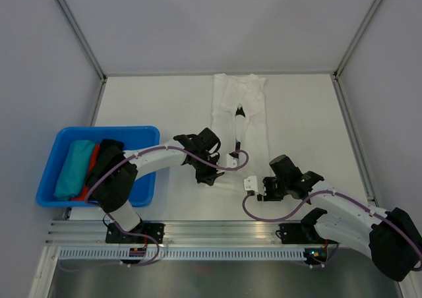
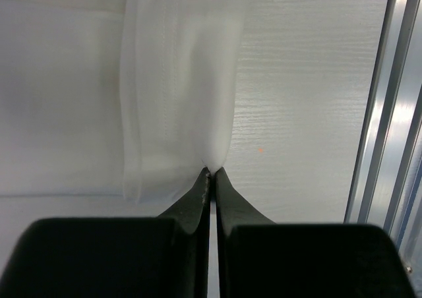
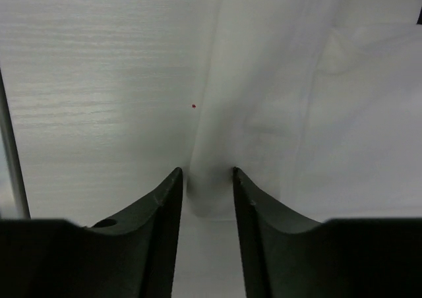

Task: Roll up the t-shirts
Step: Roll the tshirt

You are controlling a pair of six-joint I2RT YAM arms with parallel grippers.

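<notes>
A white t-shirt (image 1: pixel 254 113), folded into a long narrow strip, lies on the table from the back edge towards the arms. My left gripper (image 1: pixel 231 161) is shut, pinching the near left edge of the t-shirt (image 2: pixel 181 80) at its fingertips (image 2: pixel 212 171). My right gripper (image 1: pixel 249 184) is open at the shirt's near right end. In the right wrist view a rounded corner of the t-shirt (image 3: pixel 264 100) lies between its spread fingers (image 3: pixel 206 177). Black marks show on the cloth.
A blue bin (image 1: pixel 99 132) stands at the left edge, holding a teal roll (image 1: pixel 74 169) and red and black cloth (image 1: pixel 109 154). An aluminium rail (image 1: pixel 217 231) runs along the near table edge and shows in the left wrist view (image 2: pixel 382 113). Grey walls enclose the table.
</notes>
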